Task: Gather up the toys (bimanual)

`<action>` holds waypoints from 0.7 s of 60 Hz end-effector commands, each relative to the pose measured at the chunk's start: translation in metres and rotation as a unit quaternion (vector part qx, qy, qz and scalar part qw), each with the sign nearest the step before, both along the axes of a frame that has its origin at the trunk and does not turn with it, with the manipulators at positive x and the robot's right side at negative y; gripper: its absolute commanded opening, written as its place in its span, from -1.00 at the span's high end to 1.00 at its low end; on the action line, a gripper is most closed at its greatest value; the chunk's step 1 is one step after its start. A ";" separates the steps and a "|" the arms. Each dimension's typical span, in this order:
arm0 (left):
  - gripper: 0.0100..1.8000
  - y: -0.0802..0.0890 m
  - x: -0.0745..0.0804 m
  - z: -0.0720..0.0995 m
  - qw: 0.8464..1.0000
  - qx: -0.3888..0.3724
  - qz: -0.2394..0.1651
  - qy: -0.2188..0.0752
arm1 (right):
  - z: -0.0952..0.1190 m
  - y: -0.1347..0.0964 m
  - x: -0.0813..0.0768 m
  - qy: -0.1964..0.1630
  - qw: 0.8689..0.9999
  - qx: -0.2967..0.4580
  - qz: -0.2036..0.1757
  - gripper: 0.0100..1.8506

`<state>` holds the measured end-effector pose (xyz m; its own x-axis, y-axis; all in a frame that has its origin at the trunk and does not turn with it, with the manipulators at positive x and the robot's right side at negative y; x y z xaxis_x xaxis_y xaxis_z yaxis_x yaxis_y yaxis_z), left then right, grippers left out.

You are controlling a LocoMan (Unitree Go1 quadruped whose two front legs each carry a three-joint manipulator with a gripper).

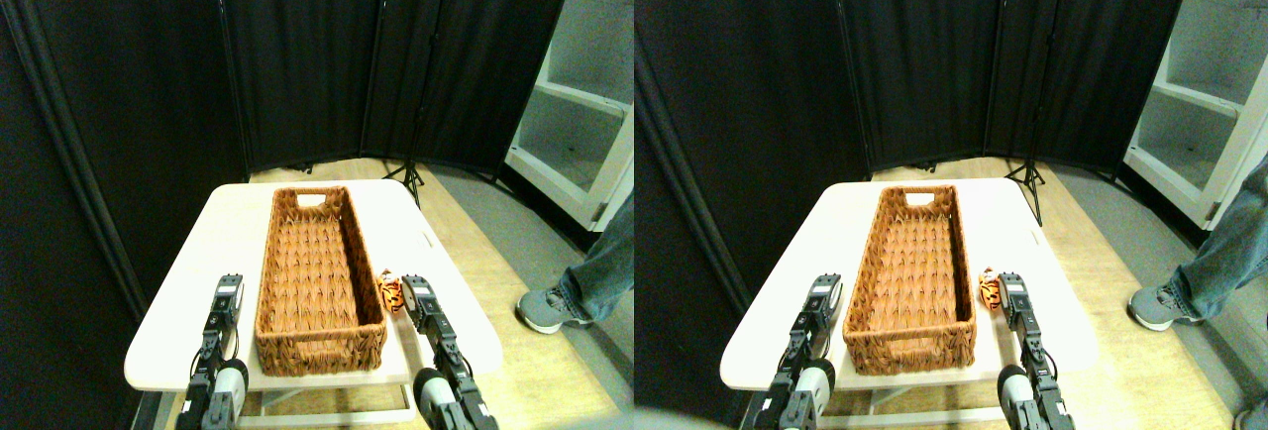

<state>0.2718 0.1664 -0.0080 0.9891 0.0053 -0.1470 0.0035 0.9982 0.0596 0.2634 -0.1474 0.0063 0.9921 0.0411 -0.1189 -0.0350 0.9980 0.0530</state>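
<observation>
Right gripper [409, 286] sits against the orange tiger toy [391, 290], lower centre of frame, just right of the wicker basket [319, 271]; jaws unreadable. Left gripper [229, 291] hovers left, state unclear too

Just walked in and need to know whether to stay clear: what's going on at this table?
A two-armed robot is collecting toys. Its right tool is at a small orange black-striped plush tiger lying on the white table just right of the long brown wicker basket, which looks empty. The left tool sits left of the basket, holding nothing. A person's jeans leg and grey shoe stand on the floor to the right.
</observation>
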 end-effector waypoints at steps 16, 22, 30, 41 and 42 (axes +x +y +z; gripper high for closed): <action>1.00 0.000 0.000 0.006 1.000 0.000 -0.001 -0.004 | 0.006 0.000 0.000 -0.011 1.000 -0.008 -0.001 0.69; 1.00 0.000 -0.001 0.006 1.000 -0.011 0.003 -0.007 | 0.006 0.000 0.000 -0.016 1.000 -0.008 0.003 0.70; -0.16 0.000 -0.002 0.006 0.998 0.008 0.034 0.043 | 0.006 0.000 -0.001 -0.021 1.000 -0.003 0.003 0.70; -0.49 0.000 -0.004 0.006 0.998 0.006 0.030 0.053 | 0.006 0.001 -0.002 -0.019 1.000 -0.007 -0.001 0.71; -0.49 0.000 -0.004 0.006 0.998 0.005 0.030 0.053 | 0.006 0.001 -0.002 -0.019 1.000 -0.006 -0.002 0.71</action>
<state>0.2657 0.1692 -0.0105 0.9529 0.0892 -0.2897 -0.0676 0.9942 0.0837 0.2599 -0.1481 0.0012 0.9893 0.0360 -0.1417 -0.0293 0.9984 0.0489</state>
